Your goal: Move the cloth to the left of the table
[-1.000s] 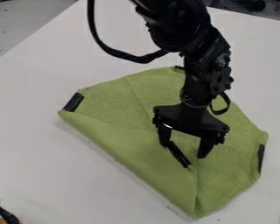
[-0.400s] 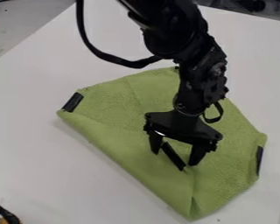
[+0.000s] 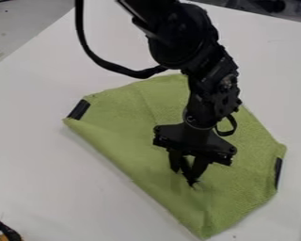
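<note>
And here's the gripper [image 3: 185, 176], black and two-fingered, hanging over the lower middle of the green cloth [image 3: 128, 136]. Its fingers are drawn in close to each other, tips down at the fabric, with the cloth's narrow black strip pinched between them; how firmly, I can't tell.

The cloth itself lies about the middle of the smooth, matte white table [image 3: 36, 164], reaching over toward the right side of the view. It's a soft, fuzzy piece, not spread square: a broad flap is folded over along the lower left, giving a long, slanting, rounded edge that runs down to a blunt point near the bottom. The flap looks smoother, while the rest has a nubbly, towel-like nap, with a faint crease running down through the upper part. A flat black patch [image 3: 79, 109] sits at the upper-left corner, and another dark strip [image 3: 278, 172] lines the right edge. Little puckers gather around the fingertips.

Up above, the jointed black arm [image 3: 181, 40] slants in from the top edge, a thick, rubbery-looking black cable [image 3: 109, 65] looping out beside it. Down in the lower-left corner, there's part of a black-and-orange object [image 3: 6, 231], cut off by the view's edge.
</note>
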Available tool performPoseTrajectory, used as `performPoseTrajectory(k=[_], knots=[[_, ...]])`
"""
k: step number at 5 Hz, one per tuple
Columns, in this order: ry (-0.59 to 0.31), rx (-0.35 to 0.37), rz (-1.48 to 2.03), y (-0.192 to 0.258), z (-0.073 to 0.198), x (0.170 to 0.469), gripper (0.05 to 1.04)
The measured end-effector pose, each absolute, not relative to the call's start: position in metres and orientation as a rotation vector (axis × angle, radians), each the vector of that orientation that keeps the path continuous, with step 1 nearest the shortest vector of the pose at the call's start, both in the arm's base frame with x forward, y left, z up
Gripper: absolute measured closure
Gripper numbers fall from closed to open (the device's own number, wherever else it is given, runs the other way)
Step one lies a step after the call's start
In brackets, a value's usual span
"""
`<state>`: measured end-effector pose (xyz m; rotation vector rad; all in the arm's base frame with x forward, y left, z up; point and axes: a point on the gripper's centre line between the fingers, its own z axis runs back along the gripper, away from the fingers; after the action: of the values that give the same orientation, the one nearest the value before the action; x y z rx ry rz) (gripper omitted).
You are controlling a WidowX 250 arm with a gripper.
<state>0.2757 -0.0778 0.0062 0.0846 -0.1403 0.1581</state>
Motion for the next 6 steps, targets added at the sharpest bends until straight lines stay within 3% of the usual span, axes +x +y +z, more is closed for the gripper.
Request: performPoseTrajectory(k=[1,2,4,5,6], knots=[[-0.149,0.085,0.165,-0.077,0.006,0.275,0.901],[-0.180,0.087,0.175,-0.074,0.016,0.275,0.999],[-0.331,0.083,0.279,-0.049,0.058,0.255,1.012],[-0.374,0.058,0.381,-0.034,0.055,0.226,0.971],[-0.366,0.021,0.420,-0.024,0.041,0.212,0.814]])
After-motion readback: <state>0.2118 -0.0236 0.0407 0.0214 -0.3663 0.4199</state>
